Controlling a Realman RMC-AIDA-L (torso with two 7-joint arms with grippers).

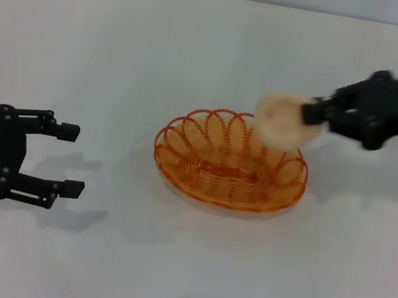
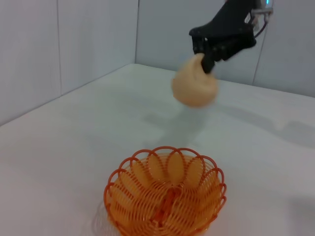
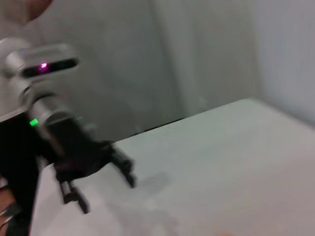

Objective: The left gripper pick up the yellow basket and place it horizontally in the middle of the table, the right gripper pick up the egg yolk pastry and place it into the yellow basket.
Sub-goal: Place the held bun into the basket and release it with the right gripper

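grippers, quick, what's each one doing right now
Left gripper: open, empty, low over the table left of the basket.
Right gripper: shut on the pastry, held above the basket's far rim.

Glossy orange-yellow wire forms the yellow basket point(image 1: 231, 162); the table point(image 1: 124, 51) is smooth matt white; the egg yolk pastry point(image 1: 285, 122) looks matt, soft.

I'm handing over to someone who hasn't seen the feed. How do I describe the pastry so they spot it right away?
On the white table sits an orange-yellow wire basket. Just above its far right rim, the right gripper holds the pastry in the air. It is the only pale, round, solid lump in view; everything else is wire or black metal.
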